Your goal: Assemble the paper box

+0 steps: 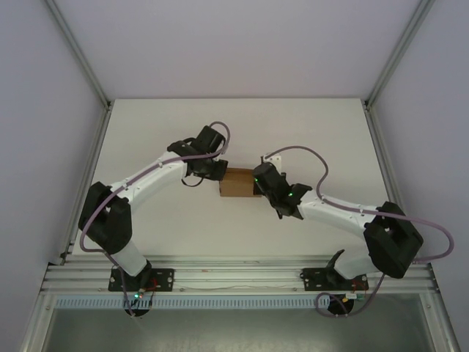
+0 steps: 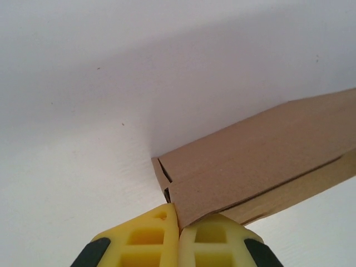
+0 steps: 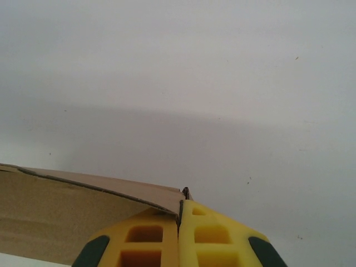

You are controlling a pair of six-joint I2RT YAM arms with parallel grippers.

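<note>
I see paper box (image 1: 237, 183) near middle of bench (image 1: 146, 132), between both arms. Left gripper (image 2: 178, 222) at box's left end: jaws pressed together, pinching cardboard edge just beside slotted corner. Right gripper (image 3: 179, 208) at opposite end, jaws shut on thin edge of brown panel. Cannot tell whether box rests on bench or hangs clear.

Mid-bench (image 1: 242, 132): box (image 1: 236, 183), flanked on both sides. At its left end, left gripper (image 2: 178, 218), pinched on a corner edge beside a slit flap. At its right end, right gripper (image 3: 180, 207), pinched on a thin panel edge. Before the box, at the near bench edge, arm bases, well apart, one on each side.
</note>
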